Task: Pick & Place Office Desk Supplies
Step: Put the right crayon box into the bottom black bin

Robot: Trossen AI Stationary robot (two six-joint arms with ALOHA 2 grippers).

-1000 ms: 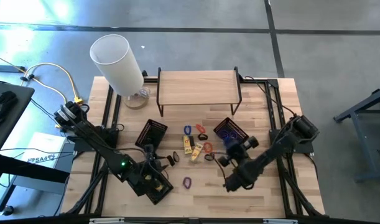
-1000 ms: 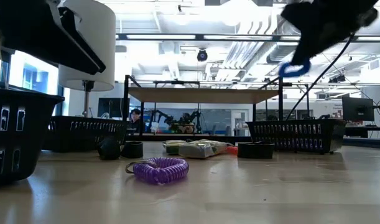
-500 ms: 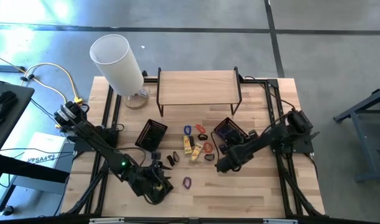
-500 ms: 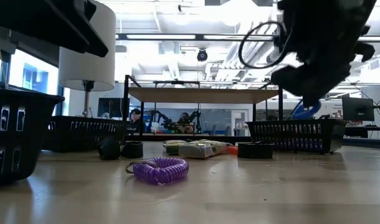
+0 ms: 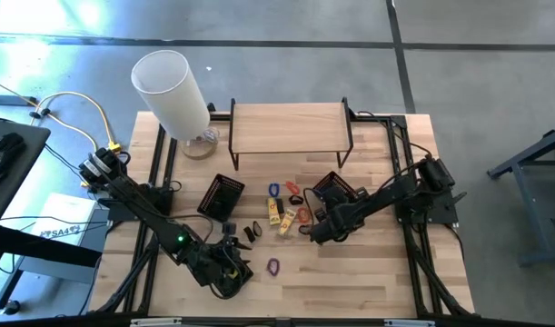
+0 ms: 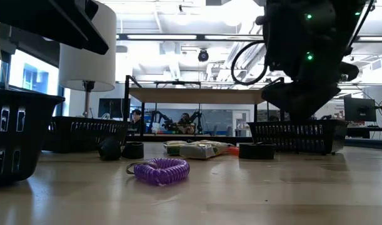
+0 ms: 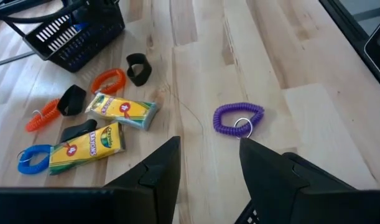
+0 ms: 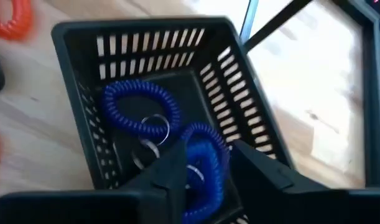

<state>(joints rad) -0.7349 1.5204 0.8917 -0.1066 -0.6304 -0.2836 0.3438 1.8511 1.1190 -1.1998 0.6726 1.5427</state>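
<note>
Right wrist view: right gripper [image 8: 205, 163] was over the black basket [image 8: 78, 37], jaws spread w/ a blue coil band [image 8: 205, 158] between them; grip vs. release can't be told, and a 2nd blue coil band [image 8: 140, 109] lay on the basket floor. Left gripper [image 7: 208, 165] hung near the table's front edge, jaws apart & empty, purple coil band [image 7: 238, 117] just ahead. Yellow packets [image 7: 122, 110], orange bands [image 7: 109, 79] & black clips [image 7: 138, 67] lay mid-table.

Pale matt wood table [image 5: 350, 272]; black slotted plastic basket [image 8: 239, 93]; glossy coiled bands [image 8: 140, 109].
</note>
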